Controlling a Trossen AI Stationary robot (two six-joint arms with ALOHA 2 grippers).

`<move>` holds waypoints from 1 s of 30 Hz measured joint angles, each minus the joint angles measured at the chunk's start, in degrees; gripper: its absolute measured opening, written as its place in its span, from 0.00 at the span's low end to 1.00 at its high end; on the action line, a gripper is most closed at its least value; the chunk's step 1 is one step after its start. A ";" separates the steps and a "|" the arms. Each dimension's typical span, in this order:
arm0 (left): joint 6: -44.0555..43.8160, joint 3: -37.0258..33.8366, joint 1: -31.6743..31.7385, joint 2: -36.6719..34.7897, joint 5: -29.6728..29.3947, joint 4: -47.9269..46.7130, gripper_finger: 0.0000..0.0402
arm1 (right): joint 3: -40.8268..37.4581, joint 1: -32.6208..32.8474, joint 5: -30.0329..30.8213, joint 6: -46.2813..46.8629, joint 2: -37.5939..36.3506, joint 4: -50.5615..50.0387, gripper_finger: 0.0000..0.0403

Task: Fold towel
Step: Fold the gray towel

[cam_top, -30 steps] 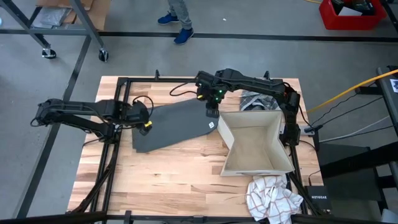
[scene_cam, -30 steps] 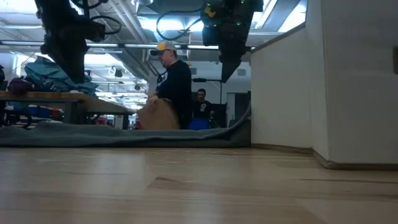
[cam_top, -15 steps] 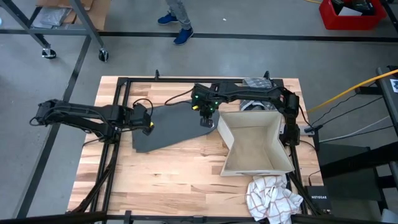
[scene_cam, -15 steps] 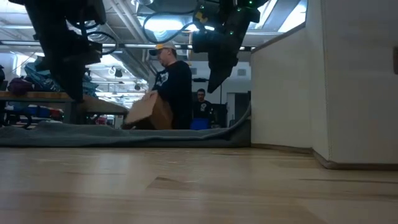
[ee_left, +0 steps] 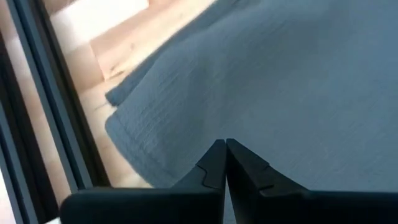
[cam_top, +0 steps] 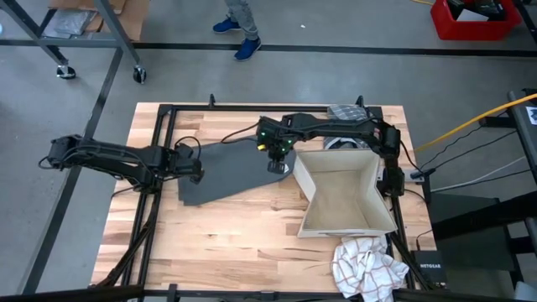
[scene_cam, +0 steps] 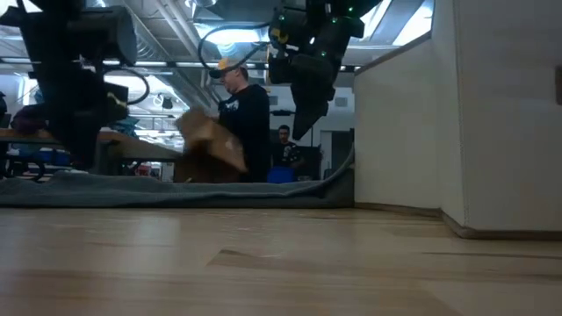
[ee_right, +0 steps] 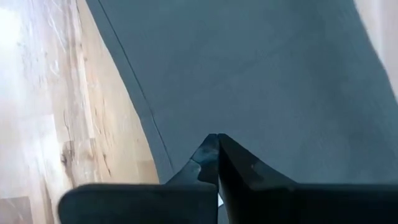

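Observation:
A dark grey towel [cam_top: 235, 172] lies spread flat on the wooden table, its long side slanting from near left to far right. My left gripper [cam_top: 198, 171] is shut and stands low over the towel's left end [ee_left: 155, 143]. My right gripper [cam_top: 275, 166] is shut too. It hangs above the towel's right end [ee_right: 249, 74], next to a cardboard box; in the low view its tips [scene_cam: 300, 133] are well clear of the towel [scene_cam: 176, 191]. My left gripper points steeply down at the towel's left end [ee_left: 186, 155], near its corner, with the fingers shut. Whether the tips touch the cloth I cannot tell.
An open cardboard box [cam_top: 340, 197] stands just right of the towel. A checked cloth [cam_top: 365, 264] lies at the near right corner, and a patterned cloth [cam_top: 340, 134] behind the box. A black rail [cam_top: 164, 143] runs along the table's left. People [scene_cam: 246, 123] stand beyond the far edge.
My left gripper has come down toward the towel's left end and rolled a little. My right gripper has moved toward the table's left and down over the towel's right end. The towel has stayed flat.

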 joint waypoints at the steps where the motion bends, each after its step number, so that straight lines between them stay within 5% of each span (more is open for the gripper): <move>1: -0.29 -0.52 0.00 0.00 1.16 0.09 0.00 | 0.00 0.00 0.02 0.01 0.10 -0.26 0.03; 10: 1.40 -5.23 -0.27 1.19 23.66 10.10 0.00 | 0.00 -0.02 0.20 -0.12 0.10 0.30 0.03; 18: 1.07 -5.46 -4.56 7.06 34.93 20.14 0.01 | 0.00 -0.06 0.24 -0.16 0.10 0.30 0.03; 30: -6.20 -5.46 -13.84 20.72 41.74 64.87 0.00 | 0.00 -0.04 0.23 -1.17 0.08 0.31 0.04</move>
